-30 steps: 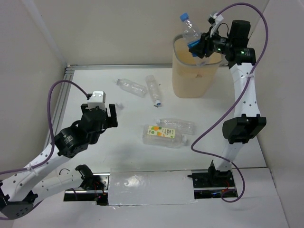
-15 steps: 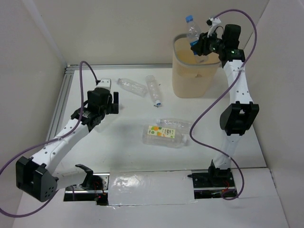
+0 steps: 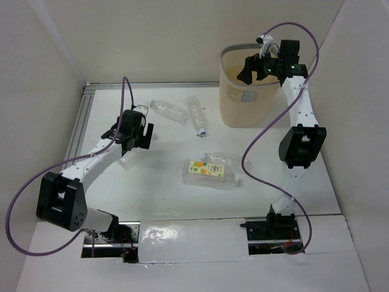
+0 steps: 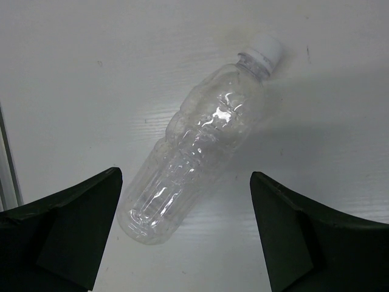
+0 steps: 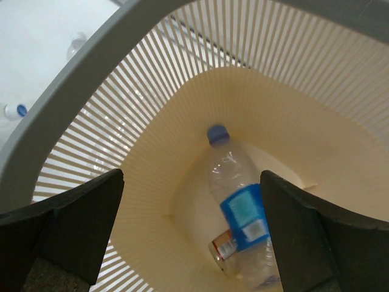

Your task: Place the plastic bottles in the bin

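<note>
The beige bin [image 3: 243,106] stands at the back right. My right gripper [image 3: 251,67] hangs open over its mouth, empty. In the right wrist view, between the open fingers [image 5: 191,182], a blue-labelled bottle [image 5: 243,213] with a blue cap lies at the bottom of the bin [image 5: 79,79] on a tiny red-labelled bottle [image 5: 223,246]. My left gripper [image 3: 138,135] is open at the left, above a bare white-capped bottle [image 4: 194,152] lying on the table, its base between the fingers [image 4: 184,201]. More plastic bottles lie mid-table: two bare ones [image 3: 168,111] [image 3: 196,114], a white-green-orange labelled one [image 3: 209,172] and a bare one [image 3: 228,159].
White walls close in the table on the left, back and right. A metal rail [image 3: 82,121] runs along the left and far edges. The right arm's cable [image 3: 258,146] loops down over the table's right side.
The right gripper opened and the blue-labelled bottle dropped from above the rim into the bin. The left arm reached further out and its jaws widened over the bare bottle.
</note>
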Tool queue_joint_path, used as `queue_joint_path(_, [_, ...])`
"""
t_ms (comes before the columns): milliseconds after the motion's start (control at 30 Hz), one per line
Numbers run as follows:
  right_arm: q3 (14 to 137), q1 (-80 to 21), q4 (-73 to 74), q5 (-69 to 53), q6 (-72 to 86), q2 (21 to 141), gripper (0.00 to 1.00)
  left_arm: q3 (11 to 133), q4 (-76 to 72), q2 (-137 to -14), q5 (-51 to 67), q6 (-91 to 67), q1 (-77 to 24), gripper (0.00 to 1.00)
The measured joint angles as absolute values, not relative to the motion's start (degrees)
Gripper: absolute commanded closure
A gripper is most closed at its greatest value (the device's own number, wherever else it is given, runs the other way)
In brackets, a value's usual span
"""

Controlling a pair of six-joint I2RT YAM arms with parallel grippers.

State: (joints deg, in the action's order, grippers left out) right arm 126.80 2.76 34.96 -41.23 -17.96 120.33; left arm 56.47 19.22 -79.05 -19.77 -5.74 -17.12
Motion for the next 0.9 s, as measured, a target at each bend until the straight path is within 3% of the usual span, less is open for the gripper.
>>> queue_joint_path(467, [132.97, -4.25, 54.41, -45.45, -30.5, 121.36, 0.07, 56.47, 16.21, -84.68, -20.45, -1.61, -17.12, 0.01])
queue_joint_path(900, [132.14, -3.09, 55.33, -45.93, -28.03, 121.36, 0.03, 55.72, 14.66, -88.49, -20.71, -1.34, -17.12, 0.01])
